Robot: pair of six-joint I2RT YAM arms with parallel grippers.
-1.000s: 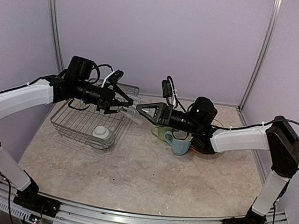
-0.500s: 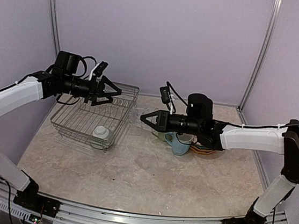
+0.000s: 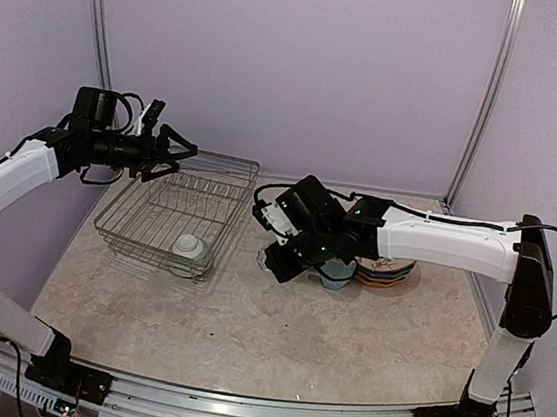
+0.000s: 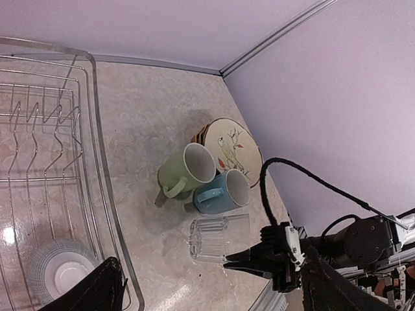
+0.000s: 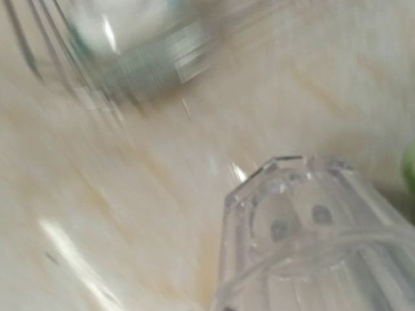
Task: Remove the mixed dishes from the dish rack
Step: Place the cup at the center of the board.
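Note:
The dish rack [image 3: 142, 215] is a silver wire basket at the left, also in the left wrist view [image 4: 96, 123]. Only the small white cup [image 3: 190, 248] sits in it, at the near right corner [image 4: 59, 275]. My left gripper [image 3: 182, 150] is open and empty, high over the rack's far edge. My right gripper [image 3: 275, 259] is shut on the clear glass [image 4: 217, 238], held above the table beside the light blue cup [image 4: 224, 191]. The glass fills the lower right of the right wrist view [image 5: 311, 227]. The light green mug [image 4: 185, 170] stands next to the blue cup.
A stack of plates [image 4: 230, 146] with a cream bird-patterned plate on top lies behind the cups; it also shows in the top view [image 3: 389, 272]. The right arm reaches across the table's middle. Walls close in at the back and sides.
My left gripper has drawn back left and up, away from the glass. My right gripper has swung down with the glass toward the table beside the blue cup.

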